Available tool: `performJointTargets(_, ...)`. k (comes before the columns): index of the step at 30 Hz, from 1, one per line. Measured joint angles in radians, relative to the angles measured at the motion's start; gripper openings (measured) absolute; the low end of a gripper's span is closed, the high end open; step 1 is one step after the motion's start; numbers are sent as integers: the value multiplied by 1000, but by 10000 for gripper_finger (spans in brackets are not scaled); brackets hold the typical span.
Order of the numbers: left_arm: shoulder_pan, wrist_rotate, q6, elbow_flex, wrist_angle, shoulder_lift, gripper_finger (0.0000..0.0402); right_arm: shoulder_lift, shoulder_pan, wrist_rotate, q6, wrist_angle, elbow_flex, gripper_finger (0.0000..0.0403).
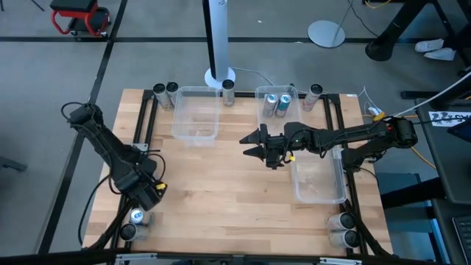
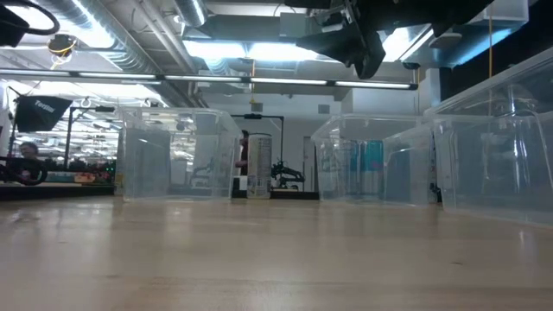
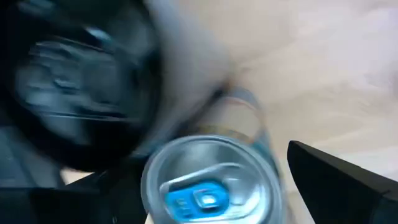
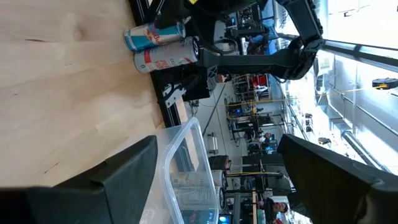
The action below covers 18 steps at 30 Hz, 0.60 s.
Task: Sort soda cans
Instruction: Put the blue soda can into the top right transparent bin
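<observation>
Two soda cans stand upright at the table's near left corner: one with a silver top and blue tab [image 1: 137, 216] [image 3: 208, 186], and a darker one [image 1: 129, 231] beside it. My left gripper [image 1: 149, 195] [image 3: 205, 168] points down, open, just above the blue-tab can, its fingers apart on either side of the can's top. My right gripper [image 1: 254, 143] [image 4: 217, 168] hangs open and level over the table's middle, holding nothing. Two blue-and-silver cans [image 1: 277, 105] stand in the far right bin [image 1: 259, 94].
More cans stand at the far left [image 1: 165, 90], by the white post [image 1: 229, 88], at the far right [image 1: 316, 92] and at the near right corner [image 1: 347, 228]. A clear bin [image 1: 196, 132] sits far left of centre, another [image 1: 318, 197] at the right. The black frame rails edge the table.
</observation>
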Motion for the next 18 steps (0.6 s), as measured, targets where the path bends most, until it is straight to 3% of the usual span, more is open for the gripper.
performJointTargets(6, 0, 4, 38, -21, 31, 0, 323, 0, 0, 0, 10, 1, 0, 340)
performJointTargets(15, 2, 2, 108, -17, 44, -1, 231, 0, 0, 0, 19, -1, 0, 340)
performJointTargets(18, 2, -12, 139, -5, 51, 0, 229, 0, 0, 0, 19, 0, 0, 340)
